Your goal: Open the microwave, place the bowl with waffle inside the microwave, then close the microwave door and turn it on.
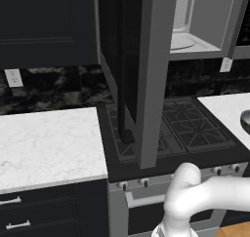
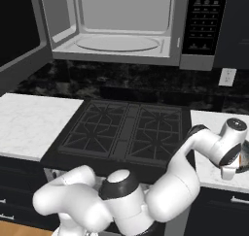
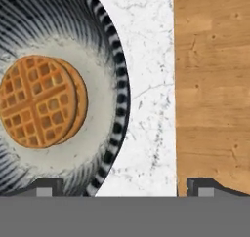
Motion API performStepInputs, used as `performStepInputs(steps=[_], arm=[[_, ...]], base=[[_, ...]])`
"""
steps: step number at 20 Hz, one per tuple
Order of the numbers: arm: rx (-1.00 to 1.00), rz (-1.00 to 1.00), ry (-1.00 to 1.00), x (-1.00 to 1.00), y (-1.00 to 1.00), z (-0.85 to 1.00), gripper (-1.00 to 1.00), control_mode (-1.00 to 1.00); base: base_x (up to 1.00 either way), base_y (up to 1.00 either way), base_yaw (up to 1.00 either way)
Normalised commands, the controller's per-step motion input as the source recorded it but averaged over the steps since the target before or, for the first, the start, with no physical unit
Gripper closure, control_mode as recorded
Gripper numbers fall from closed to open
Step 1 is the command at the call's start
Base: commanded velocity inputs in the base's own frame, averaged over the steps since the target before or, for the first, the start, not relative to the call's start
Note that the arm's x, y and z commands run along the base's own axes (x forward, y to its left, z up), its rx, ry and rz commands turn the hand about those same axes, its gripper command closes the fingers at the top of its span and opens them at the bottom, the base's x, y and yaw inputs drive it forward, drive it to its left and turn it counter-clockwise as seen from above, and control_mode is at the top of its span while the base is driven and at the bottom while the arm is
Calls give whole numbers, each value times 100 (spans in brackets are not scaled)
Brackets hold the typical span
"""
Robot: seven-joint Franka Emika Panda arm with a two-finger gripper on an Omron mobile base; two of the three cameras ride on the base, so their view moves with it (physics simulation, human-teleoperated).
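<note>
The microwave (image 2: 178,26) hangs above the stove, and its light grey inside with a white turntable (image 2: 116,43) is exposed. The microwave door (image 1: 146,75) stands swung wide open to the left. On the white counter to the right of the stove sits the bowl (image 3: 105,85), dark-rimmed, holding the round golden waffle (image 3: 41,102). My gripper (image 3: 124,187) hangs open just above the bowl's right rim, one fingertip (image 3: 44,186) over the bowl and the other past the counter edge. In the right base view the hand (image 2: 228,155) points down at the bowl (image 2: 245,155).
A black gas stove (image 2: 126,128) lies below the microwave. The open door juts out over the stove's front left. White marble counters (image 1: 49,143) flank the stove. The control panel (image 2: 203,19) is on the microwave's right. Wood floor (image 3: 212,85) lies beyond the counter edge.
</note>
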Motion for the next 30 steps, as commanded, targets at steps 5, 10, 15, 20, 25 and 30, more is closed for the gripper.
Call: performStepInputs(steps=[5,10,15,20,25,30], arm=[[0,-14,0,22,-13,-23,-100,-100],[0,-13,0,23,-8,-22,-100,-100],[0,-11,-1,19,-4,-21,-100,-100],[0,-2,0,0,-2,0,100,-100],[0,0,0,-14,0,0,100,-100],[0,0,-10,-48,0,2,100,-100]], base=[[0,0,0],[0,0,0],[0,0,0],[0,0,0],[0,0,0],[0,0,0]])
